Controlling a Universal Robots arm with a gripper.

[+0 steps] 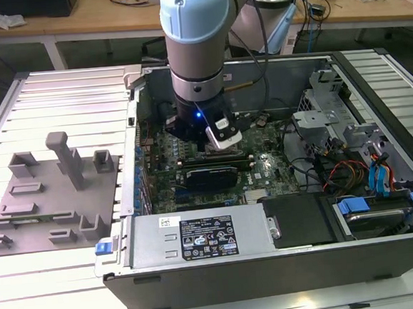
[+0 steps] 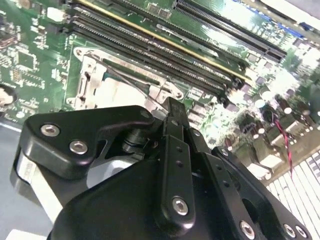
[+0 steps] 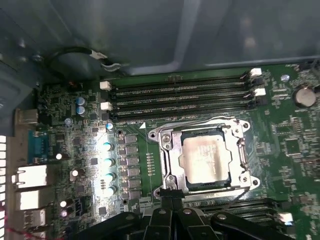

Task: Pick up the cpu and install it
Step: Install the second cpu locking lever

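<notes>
My gripper (image 2: pixel 172 112) sits closest in both wrist views, its black linkages and bolted finger arms rising toward the board; in the second wrist view the fingers (image 2: pixel 175 150) run together to a narrow tip with no visible gap, and I see nothing held between them. In the first wrist view the black links (image 3: pixel 172 220) lie just at the near edge of the socket.

Just beyond the fingertips lies the metal-framed socket (image 3: pixel 165 145), and the cpu (image 3: pixel 206 160) sits flat inside it, its silvery top square with the frame. A thin wire lever (image 3: pixel 240 192) runs along the near edge of the frame. I cannot tell whether the retaining frame is latched.

Past the socket run the long black memory slots (image 3: pixel 180 97) with white clips at their ends, set parallel on the green motherboard (image 3: pixel 290 145). Beyond them rises the grey wall of the case (image 3: pixel 200 35).

In the exterior view my arm (image 1: pixel 198 48) reaches straight down into the open computer case (image 1: pixel 272 260), and a grey moulded fixture (image 1: pixel 49 202) rests on the ribbed table (image 1: pixel 60 295) toward the exterior view's left.
</notes>
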